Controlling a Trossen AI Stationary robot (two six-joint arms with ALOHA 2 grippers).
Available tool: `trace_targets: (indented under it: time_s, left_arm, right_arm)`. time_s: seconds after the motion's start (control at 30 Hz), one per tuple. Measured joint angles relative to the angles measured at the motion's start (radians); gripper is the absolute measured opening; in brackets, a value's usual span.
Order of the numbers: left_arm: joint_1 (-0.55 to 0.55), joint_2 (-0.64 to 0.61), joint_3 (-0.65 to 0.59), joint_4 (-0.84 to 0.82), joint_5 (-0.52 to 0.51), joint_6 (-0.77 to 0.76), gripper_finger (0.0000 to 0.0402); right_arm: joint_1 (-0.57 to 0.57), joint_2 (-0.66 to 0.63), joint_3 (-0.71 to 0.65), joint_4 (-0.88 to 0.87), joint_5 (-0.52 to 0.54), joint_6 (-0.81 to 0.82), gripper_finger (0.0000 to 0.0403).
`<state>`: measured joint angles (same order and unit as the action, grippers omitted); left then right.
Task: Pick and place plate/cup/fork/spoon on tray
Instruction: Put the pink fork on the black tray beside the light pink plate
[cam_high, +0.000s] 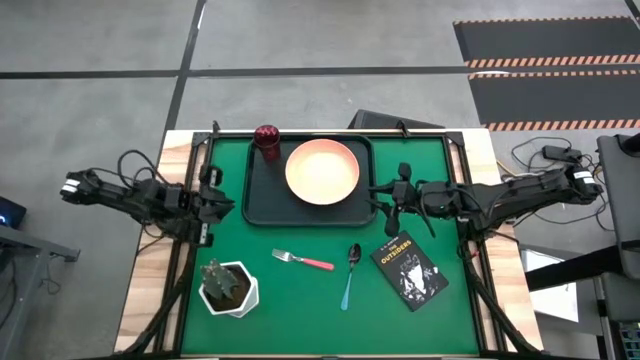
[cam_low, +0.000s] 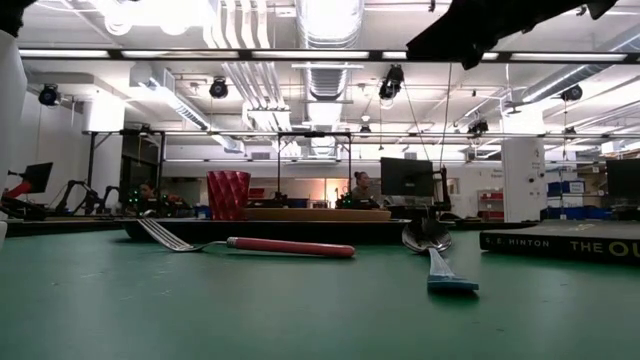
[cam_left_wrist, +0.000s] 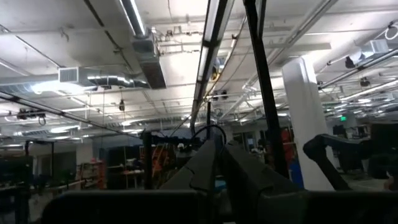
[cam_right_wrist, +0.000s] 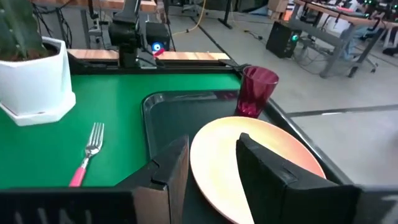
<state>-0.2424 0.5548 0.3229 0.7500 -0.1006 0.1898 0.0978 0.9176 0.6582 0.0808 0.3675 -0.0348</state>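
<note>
Right claw (cam_right_wrist: 211, 168), open, hovers just beside plate (cam_right_wrist: 249, 162) on tray (cam_right_wrist: 168, 118).

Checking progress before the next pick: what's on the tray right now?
The tray holds the plate and, at its far left corner, the cup. The fork and spoon lie on the green mat. The tray floor under the plate is hidden.
</note>
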Motion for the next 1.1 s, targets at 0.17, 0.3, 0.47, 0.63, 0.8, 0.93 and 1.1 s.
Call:
trace_targets:
  time_s: [0.17, 0.3, 0.47, 0.63, 0.8, 0.93, 1.1]
  left_arm:
    - [0.0, 0.114, 0.071, -0.009, 0.046, 0.001, 0.0022]
    - [0.0, 0.186, 0.108, -0.019, 0.046, -0.024, 0.0051]
    - [0.0, 0.29, 0.184, -0.01, -0.009, -0.029, 0.0091]
    - [0.0, 0.39, 0.306, -0.166, -0.102, -0.081, 0.0104]
    - [0.0, 0.493, 0.487, -0.511, -0.173, -0.166, 0.0105]
    - [0.0, 0.597, 0.644, -0.735, -0.193, -0.218, 0.0105]
    - [0.0, 0.74, 0.824, -1.005, -0.192, -0.29, 0.0105]
  right_arm:
    - [0.0, 0.0, -0.012, -0.005, 0.0, -0.029, 0.0123]
    - [0.0, -0.002, -0.012, -0.026, 0.0, -0.045, 0.0123]
    - [0.0, -0.001, -0.012, -0.056, 0.0, -0.044, 0.0123]
    - [0.0, -0.006, -0.011, -0.079, 0.0, -0.045, 0.0123]
    - [0.0, -0.019, -0.01, -0.085, 0.0, -0.046, 0.0123]
    - [0.0, -0.026, -0.01, -0.087, 0.0, -0.058, 0.0123]
    - [0.0, -0.029, -0.01, -0.086, 0.0, -0.069, 0.0123]
